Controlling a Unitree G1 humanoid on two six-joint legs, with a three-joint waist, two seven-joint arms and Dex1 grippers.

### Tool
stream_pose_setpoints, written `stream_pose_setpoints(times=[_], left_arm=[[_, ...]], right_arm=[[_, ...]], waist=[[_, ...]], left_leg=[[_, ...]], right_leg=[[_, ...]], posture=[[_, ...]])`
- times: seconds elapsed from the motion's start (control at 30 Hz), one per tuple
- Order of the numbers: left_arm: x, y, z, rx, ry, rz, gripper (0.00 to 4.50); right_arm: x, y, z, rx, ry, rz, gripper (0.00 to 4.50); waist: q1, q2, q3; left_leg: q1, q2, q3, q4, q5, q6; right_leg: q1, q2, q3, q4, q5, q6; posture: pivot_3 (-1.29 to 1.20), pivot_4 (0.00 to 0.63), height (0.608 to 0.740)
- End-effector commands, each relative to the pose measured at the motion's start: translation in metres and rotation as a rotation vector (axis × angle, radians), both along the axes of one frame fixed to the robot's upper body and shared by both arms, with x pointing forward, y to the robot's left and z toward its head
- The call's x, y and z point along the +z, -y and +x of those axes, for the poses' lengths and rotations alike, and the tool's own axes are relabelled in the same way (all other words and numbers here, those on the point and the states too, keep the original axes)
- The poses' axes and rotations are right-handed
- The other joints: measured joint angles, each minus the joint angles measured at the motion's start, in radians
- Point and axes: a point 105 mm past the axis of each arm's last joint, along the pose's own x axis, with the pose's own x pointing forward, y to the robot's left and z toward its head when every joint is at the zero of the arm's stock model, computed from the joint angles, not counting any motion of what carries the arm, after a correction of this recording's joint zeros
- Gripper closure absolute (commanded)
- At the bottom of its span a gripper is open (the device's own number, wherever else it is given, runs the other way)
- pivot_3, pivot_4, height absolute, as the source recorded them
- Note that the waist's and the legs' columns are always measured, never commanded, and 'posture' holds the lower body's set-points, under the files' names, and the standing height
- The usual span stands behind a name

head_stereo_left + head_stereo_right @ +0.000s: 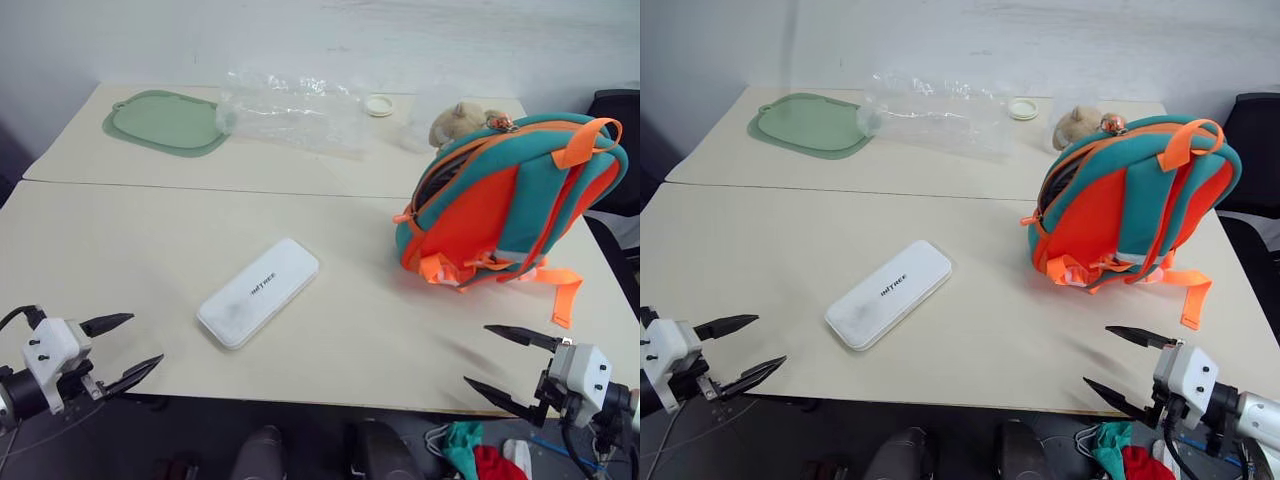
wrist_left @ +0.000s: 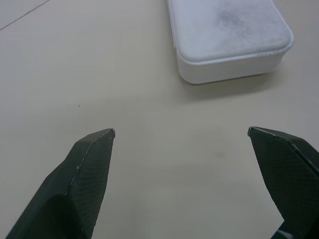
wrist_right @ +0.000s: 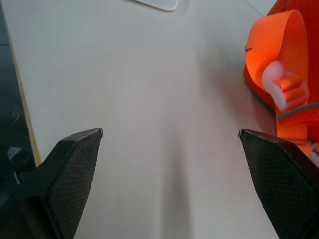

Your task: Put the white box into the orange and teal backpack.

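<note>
- The bench (image 1: 330, 345), a pale cream top made of two tables pushed together with a seam running across, is carrying everything in the scene.
- The orange and teal backpack (image 1: 505, 200) is standing upright near the bench's right edge, roughly midway between the near and far edges, with its zipper gaping open along the top and its orange straps (image 1: 563, 290) trailing onto the surface toward the near right corner.
- A crinkled clear plastic bag (image 1: 292, 110) is lying toward the far edge, around the middle of it.
- A green mat (image 1: 165, 122) is lying flat by the far left corner, its right side just beside the plastic bag.
- The white box (image 1: 258, 291) is lying flat on the bench, left of the middle and closer to the near edge, angled so its far end is pointing toward the backpack; it is well apart from the backpack and nothing is touching it.
- The left gripper (image 1: 122, 349) is hovering at the near left corner with its two black fingers spread wide and nothing between them; in the left wrist view the box's near end (image 2: 230, 40) is sitting ahead of the tips.
- The right gripper (image 1: 505, 366) is hovering at the near right corner, fingers likewise wide apart and empty, near the backpack's strap.
- A tan plush toy (image 1: 458, 122) is peeking out behind the backpack's top.
- A small round pale lid (image 1: 380, 105) is resting by the far edge, right of the bag.
</note>
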Motion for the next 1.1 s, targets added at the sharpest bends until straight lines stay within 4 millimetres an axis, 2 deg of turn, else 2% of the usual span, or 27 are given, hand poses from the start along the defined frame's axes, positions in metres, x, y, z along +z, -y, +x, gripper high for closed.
stream_pose_setpoints(times=[0.03,0.2,0.33,0.47,0.6,0.77,0.83,0.87,0.97,1.0,1.1], left_arm=[[0.011,0.002,0.001,-0.001,0.048,0.0,0.0],[0.024,0.005,0.011,-0.013,0.079,-0.085,0.0],[0.018,0.012,0.005,-0.044,-0.042,-0.165,0.0],[0.021,0.009,0.007,-0.025,-0.059,-0.166,0.0],[0.024,0.005,0.009,-0.016,-0.054,-0.167,0.0],[0.03,0.0,0.01,0.009,-0.051,-0.182,0.0],[0.031,-0.002,0.008,0.019,-0.059,-0.191,0.0],[0.03,-0.004,0.005,0.037,-0.061,-0.192,0.19],[0.018,-0.011,-0.002,0.095,-0.098,-0.189,0.86],[0.01,-0.013,-0.004,0.129,-0.122,-0.184,1.18],[-0.019,-0.012,-0.015,0.223,-0.224,-0.177,2.0]], right_arm=[[0.005,-0.002,0.001,0.013,0.023,0.022,0.02],[0.008,-0.015,0.002,0.051,0.0,0.077,0.02],[0.018,-0.03,0.008,0.079,0.032,0.115,0.02],[0.025,-0.044,0.009,0.125,0.039,0.138,0.02],[0.035,-0.071,0.019,0.21,0.006,0.197,0.02],[0.044,-0.117,0.05,0.274,-0.038,0.178,0.02],[0.047,-0.134,0.061,0.297,-0.028,0.144,0.38],[0.047,-0.144,0.071,0.284,-0.023,0.108,0.61],[0.053,-0.165,0.105,0.182,-0.013,0.099,1.54],[0.057,-0.17,0.117,0.13,0.006,0.115,1.92],[0.051,-0.179,0.151,-0.03,0.05,0.052,2.84]], waist=[[0.001,0.0,0.0],[0.004,0.0,0.0],[-0.006,0.0,0.0],[-0.001,0.0,0.0],[-0.002,0.0,0.0],[-0.008,0.0,0.0],[-0.006,0.0,0.0],[-0.006,0.0,0.0],[-0.01,0.0,0.0],[-0.013,0.0,0.0],[-0.022,0.0,0.0]], left_leg=[[0.0,0.0,0.0,0.0,0.0,0.0],[0.0,0.0,0.0,0.0,0.0,0.0],[0.0,0.0,0.0,0.0,0.0,0.0],[0.0,0.0,0.0,0.0,0.0,0.0],[0.0,0.0,0.0,0.001,0.0,0.0],[-0.001,0.0,0.0,0.001,0.0,-0.001],[-0.002,0.0,-0.001,0.0,0.001,-0.001],[-0.002,0.0,-0.001,0.0,0.001,-0.002],[-0.003,0.0,-0.001,0.0,0.001,-0.003],[-0.003,0.0,-0.001,0.0,0.001,-0.003],[-0.003,0.0,-0.001,0.0,0.001,-0.003]], right_leg=[[0.0,0.0,0.0,0.0,0.0,0.0],[0.0,0.0,0.0,-0.001,0.0,0.0],[0.0,0.0,0.0,0.0,0.0,0.0],[0.0,0.0,0.0,0.001,0.0,0.0],[0.0,0.0,0.0,0.001,0.0,0.0],[-0.003,0.0,0.001,0.003,0.0,-0.001],[-0.004,0.0,0.0,0.003,-0.001,-0.002],[-0.005,0.0,0.0,0.003,-0.001,-0.002],[-0.006,0.0,0.0,0.004,-0.002,-0.003],[-0.006,0.0,-0.001,0.003,-0.002,-0.003],[-0.006,0.0,0.0,0.004,-0.001,-0.003]], posture=[[0.0,0.15,0.74],[0.0,0.15,0.74],[0.0,0.15,0.74],[0.0,0.15,0.74],[0.0,0.15,0.74],[0.0,0.15,0.74],[0.0,0.15,0.74],[0.0,0.15,0.74],[0.0,0.15,0.74],[0.0,0.15,0.74],[0.0,0.15,0.74]])
